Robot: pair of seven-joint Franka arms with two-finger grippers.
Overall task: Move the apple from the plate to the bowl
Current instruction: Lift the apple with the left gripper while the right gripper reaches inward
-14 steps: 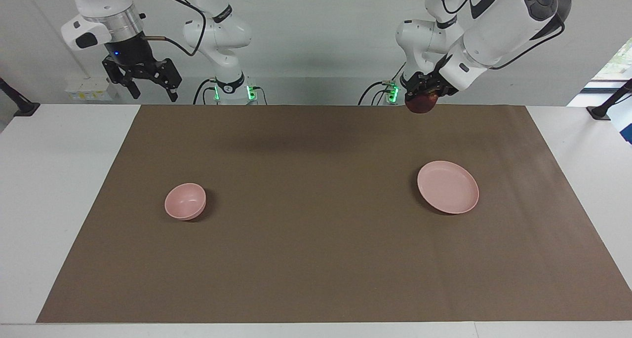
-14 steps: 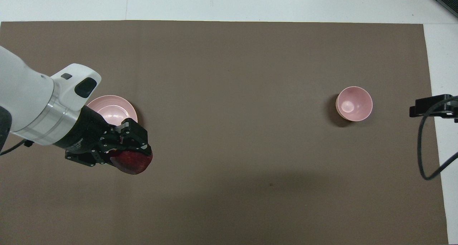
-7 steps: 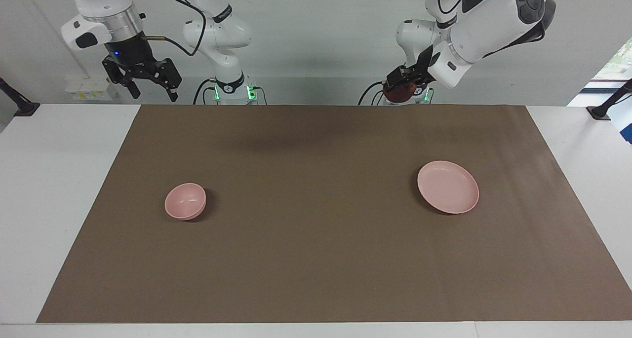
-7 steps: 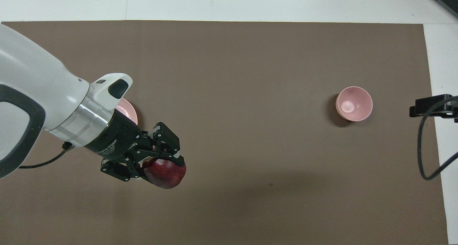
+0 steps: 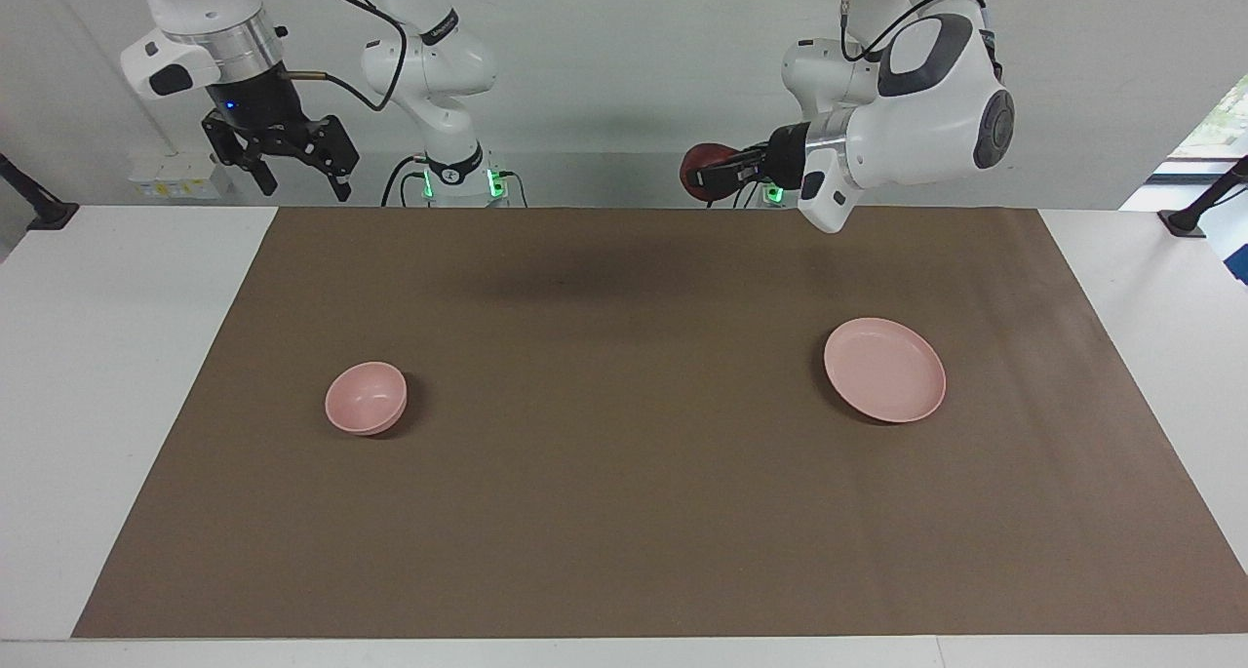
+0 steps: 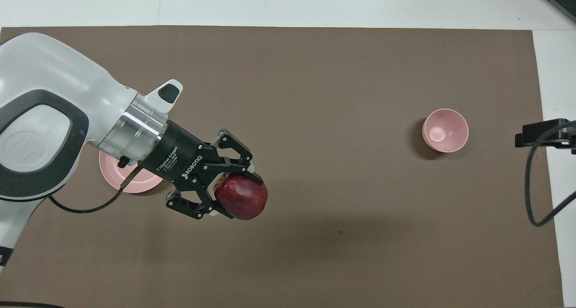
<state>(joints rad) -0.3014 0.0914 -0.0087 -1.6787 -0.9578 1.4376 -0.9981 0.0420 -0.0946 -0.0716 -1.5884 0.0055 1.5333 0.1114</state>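
Left gripper (image 6: 234, 189) high over worktop (image 5: 624, 512), jaws clamped on apple (image 6: 241, 198) at their tips. Apple's orientation indiscernible. Right gripper (image 5: 292, 166) waits, jaws spread, empty.

The plate (image 5: 885, 370) sits on the mat (image 5: 624, 512) toward the left arm's end. The bowl (image 5: 366, 397) sits well apart, toward the right arm's end, a bit farther from the robots.

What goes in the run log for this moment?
left end effector: shut on apple, over mat | right end effector: open, waiting | plate: bare | bowl: bare
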